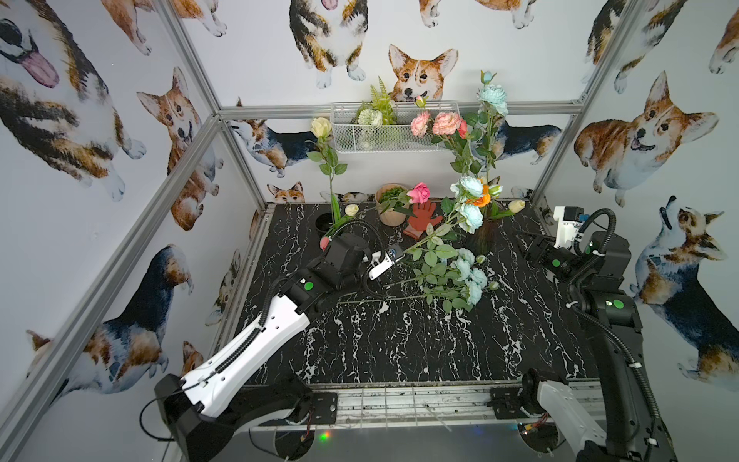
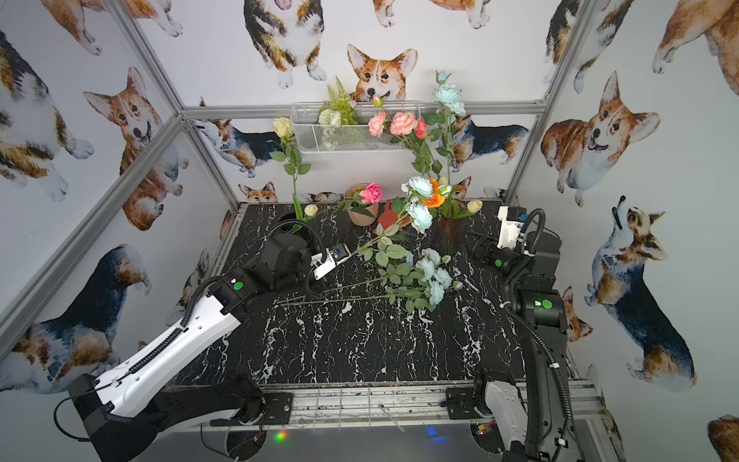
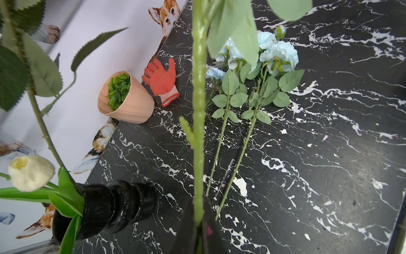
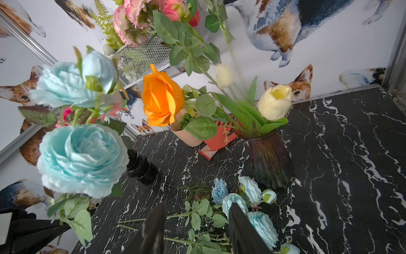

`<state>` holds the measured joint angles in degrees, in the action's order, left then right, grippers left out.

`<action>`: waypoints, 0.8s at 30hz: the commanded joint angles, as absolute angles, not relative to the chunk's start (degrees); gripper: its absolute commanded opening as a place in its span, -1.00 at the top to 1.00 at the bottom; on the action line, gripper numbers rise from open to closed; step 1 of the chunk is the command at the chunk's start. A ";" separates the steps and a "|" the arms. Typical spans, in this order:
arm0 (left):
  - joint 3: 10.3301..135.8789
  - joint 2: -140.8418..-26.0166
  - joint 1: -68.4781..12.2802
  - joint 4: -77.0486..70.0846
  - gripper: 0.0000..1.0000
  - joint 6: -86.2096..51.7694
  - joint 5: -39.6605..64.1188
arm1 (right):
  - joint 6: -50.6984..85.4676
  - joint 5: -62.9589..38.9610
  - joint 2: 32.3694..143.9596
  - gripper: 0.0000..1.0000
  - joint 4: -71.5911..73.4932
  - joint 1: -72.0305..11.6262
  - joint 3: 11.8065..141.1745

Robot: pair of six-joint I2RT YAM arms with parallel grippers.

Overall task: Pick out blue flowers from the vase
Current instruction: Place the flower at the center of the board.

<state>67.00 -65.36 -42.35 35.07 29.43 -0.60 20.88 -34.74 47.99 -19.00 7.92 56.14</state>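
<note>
- ribbed dark vase (image 1: 482,240), back-right of counter: holds orange rose (image 4: 162,96), cream tulips (image 4: 275,102), pink blooms (image 1: 436,122), plus one tall blue stem (image 1: 492,96) upright in it.
- black vase (image 3: 109,206), back-left corner: cream rose (image 1: 321,127) on a long stem, white tulip (image 3: 30,172).
- peach pot (image 3: 131,103), back edge between the vases: green plant (image 3: 118,91).
- wire basket (image 1: 384,140) on back wall: fern (image 1: 380,100), pale bloom (image 1: 370,117).
- left fingers (image 3: 205,228) clenched on bare stem of a blue spray (image 1: 470,214); spray tilted, off the counter, aqua blooms just beside the ribbed vase's mouth.
- blue flowers (image 1: 466,276) lying flat mid-counter, in front of the ribbed vase: pale aqua ruffled blooms, buds, thin leafy stems pointing toward left edge; one small periwinkle frilly bloom (image 4: 219,190) among them.
- right fingers (image 4: 153,228) spread, gripping nothing, near right edge beside the ribbed vase.
</note>
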 commanded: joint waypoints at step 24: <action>57.20 -66.53 -53.08 37.06 1.00 38.48 -13.51 | 20.84 -34.80 50.56 0.02 -12.79 8.55 50.68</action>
<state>57.82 -66.06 -52.62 38.70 36.32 -11.79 21.06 -34.50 50.43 -15.57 8.38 51.40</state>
